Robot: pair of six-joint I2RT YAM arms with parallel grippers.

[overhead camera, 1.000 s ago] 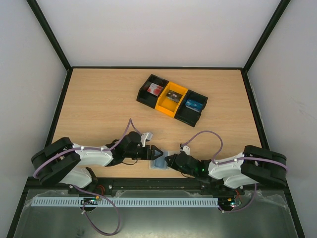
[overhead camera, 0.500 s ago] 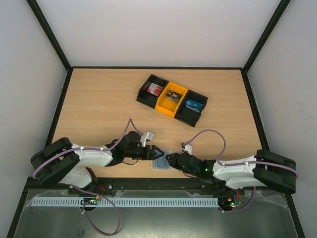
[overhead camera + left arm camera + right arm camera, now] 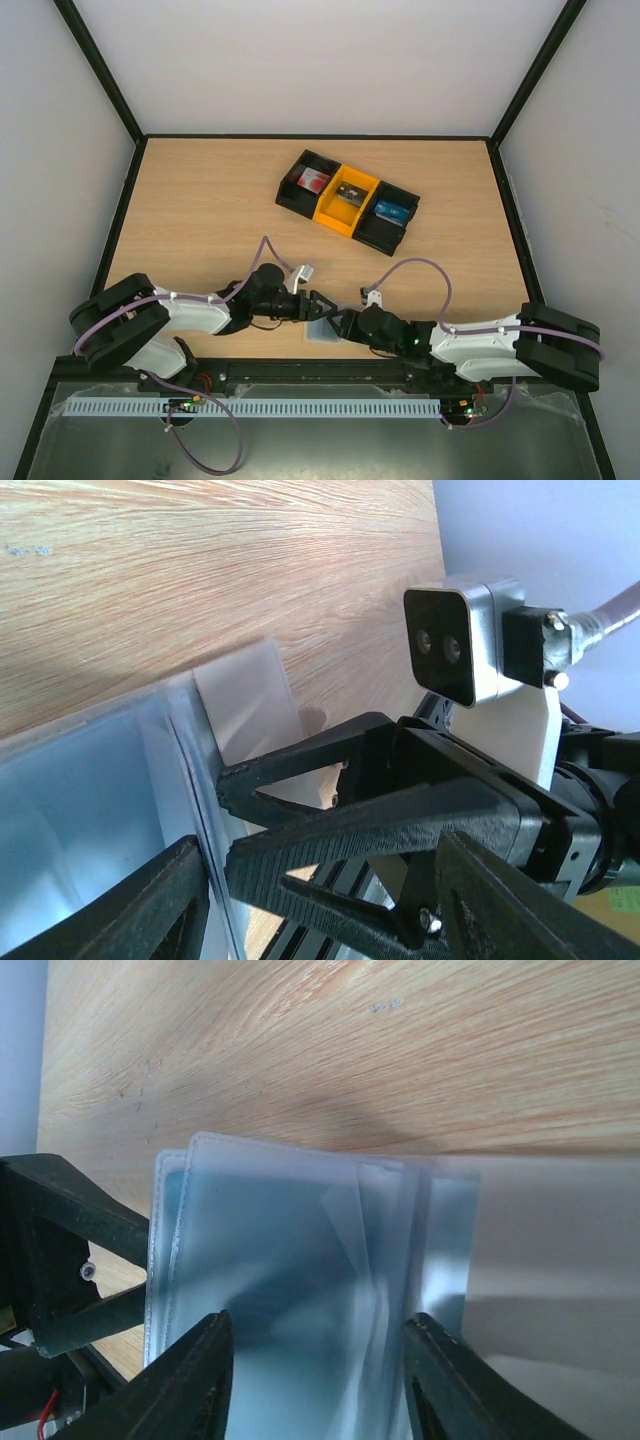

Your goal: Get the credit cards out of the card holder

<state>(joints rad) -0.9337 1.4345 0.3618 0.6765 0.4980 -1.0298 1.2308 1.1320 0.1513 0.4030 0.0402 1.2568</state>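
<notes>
Near edge first. Both my pincers meet low over the table (image 3: 200, 220), just past the front rail (image 3: 300, 371), tips facing each other across the sleeve (image 3: 290, 1260). Room here is tight. The sleeve lies close to the front edge and my wrists crowd it from both sides.

My left pincer (image 3: 320, 304) has its jaws well apart with nothing clamped between them. One finger (image 3: 150, 900) stands at the sleeve's edge; I cannot tell whether it touches.

My right pincer (image 3: 341, 322) has its jaws partly open. Its fingers (image 3: 195, 1385) straddle the sleeve, which runs wider than the gap. Seen from the left wrist, the tips reach a loose flap (image 3: 245, 705) of the sleeve; I cannot tell whether they pinch a layer.

The sleeve is flat and rectangular with rounded corners, made of soft translucent grey-blue plastic with a seamed border, its thin leaves fanned apart. Haze hides whether cards sit inside.

Beyond it a broad stretch of pale, matt wood-grain board runs to the tray (image 3: 333, 215), which is well apart from the sleeve and set aslant. The tray is hard plastic with three compartments: black, yellow, black. They hold something red, something dark and something blue, too small to identify. A black rim (image 3: 315, 137) bounds the far side of the board.
</notes>
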